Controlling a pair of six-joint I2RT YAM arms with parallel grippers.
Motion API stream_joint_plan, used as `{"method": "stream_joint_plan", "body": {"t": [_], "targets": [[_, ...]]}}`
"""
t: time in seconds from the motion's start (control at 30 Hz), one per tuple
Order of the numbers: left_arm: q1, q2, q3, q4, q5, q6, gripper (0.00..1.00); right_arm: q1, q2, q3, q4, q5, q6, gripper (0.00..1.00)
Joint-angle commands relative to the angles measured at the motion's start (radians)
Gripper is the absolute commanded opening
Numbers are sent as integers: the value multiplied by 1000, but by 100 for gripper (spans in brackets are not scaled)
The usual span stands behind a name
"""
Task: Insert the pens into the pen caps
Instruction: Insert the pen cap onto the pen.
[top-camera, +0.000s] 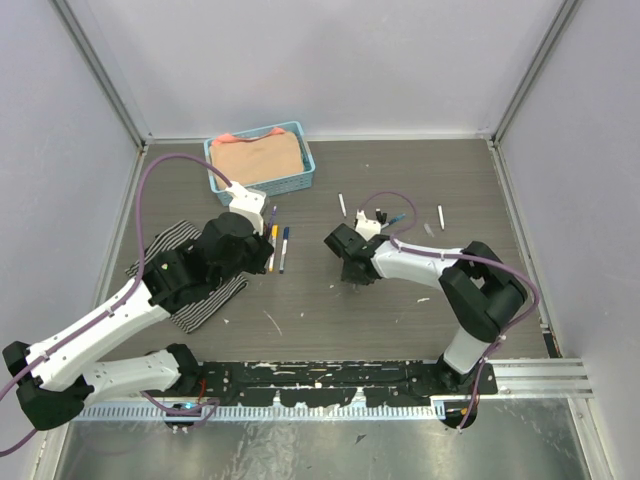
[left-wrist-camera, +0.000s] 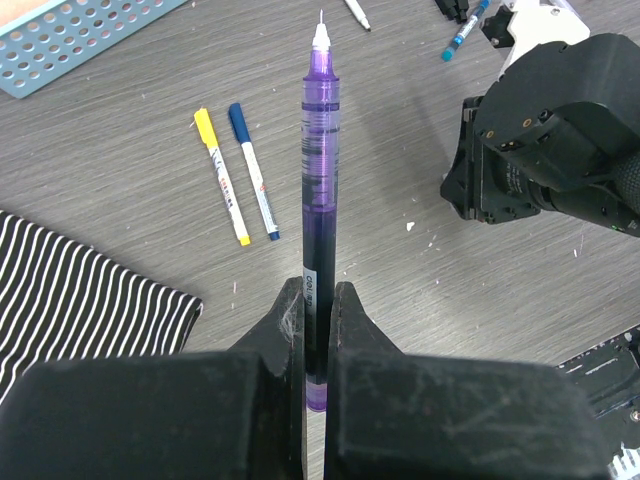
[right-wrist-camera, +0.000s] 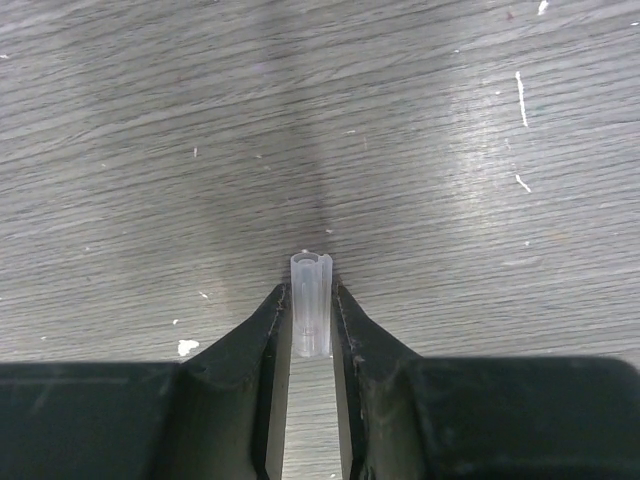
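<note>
Pen (left-wrist-camera: 320, 150), seemingly light, stiff and slick, sits clamped near its tail in left hand (left-wrist-camera: 318, 295); right hand (right-wrist-camera: 310, 302) is about to pinch clear cap (right-wrist-camera: 311, 285).

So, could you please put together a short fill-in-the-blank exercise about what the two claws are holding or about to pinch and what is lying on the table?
1. The uncapped pen gripped in the left claw has a ____ body.
2. The right claw is about to pinch a small clear ____.
3. The capped pen lying beside the yellow-capped pen is capped in ____.
4. The cloth near the left claw has black and white ____.
Missing words: purple; cap; blue; stripes.
</note>
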Motion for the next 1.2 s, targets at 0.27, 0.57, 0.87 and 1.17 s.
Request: {"method": "stream_joint_plan", "body": {"t": [0.27,0.57,0.87,1.17], "targets": [[3,7,1,26,11,0,0,-15,-45,-61,-98,-60,-119,31],[3,8,-2,26,15,-2,0,-51,-12,-62,-64,-73,-131,35],[3,26,-5,33,15,-5,0,-75,1,-64,-39,-106,-146,25],[3,36,-4,53,34,-8,2,-79,-231,-147,57,-51,-129,14]]}}
